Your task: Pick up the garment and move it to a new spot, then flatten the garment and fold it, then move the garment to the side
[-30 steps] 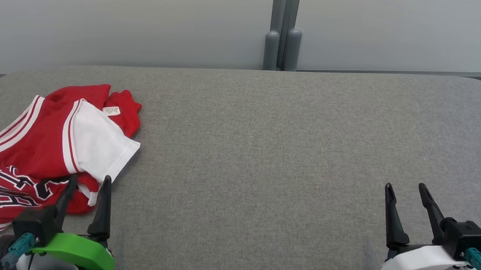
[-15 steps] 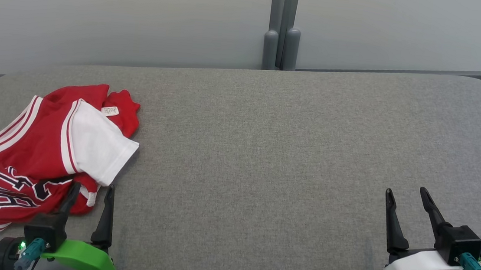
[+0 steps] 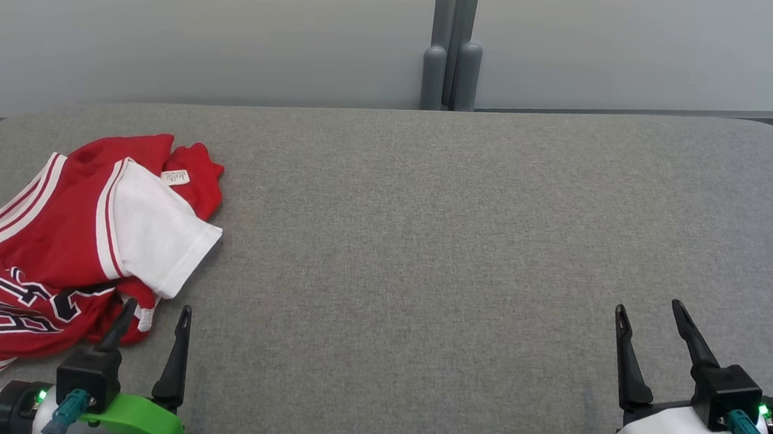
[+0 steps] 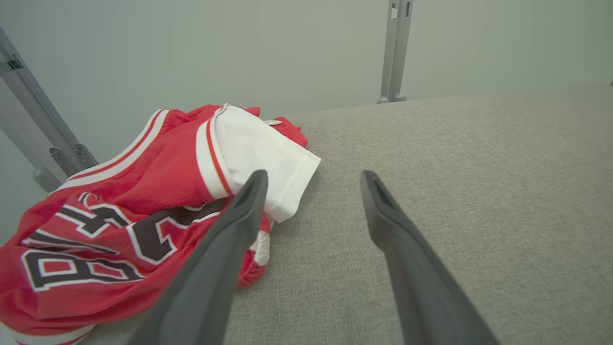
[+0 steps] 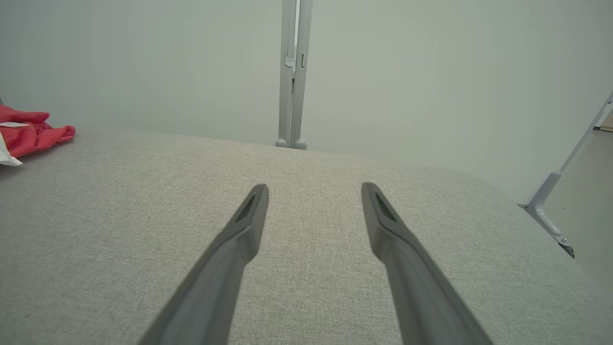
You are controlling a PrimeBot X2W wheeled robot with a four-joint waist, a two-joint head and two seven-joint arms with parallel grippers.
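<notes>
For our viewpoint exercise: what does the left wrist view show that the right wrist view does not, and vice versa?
Left wrist: the open left gripper, plus the white sleeve and dark lettering of the crumpled red and white jersey. Right wrist: the open right gripper and the rounded right corner of the grey fabric tabletop. Both: that tabletop, the upright grey post, some red jersey cloth.

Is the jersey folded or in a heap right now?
Crumpled, not folded: the red jersey lies bunched at the grey surface's left end, white sleeve flopped across it, lettering creased.
</notes>
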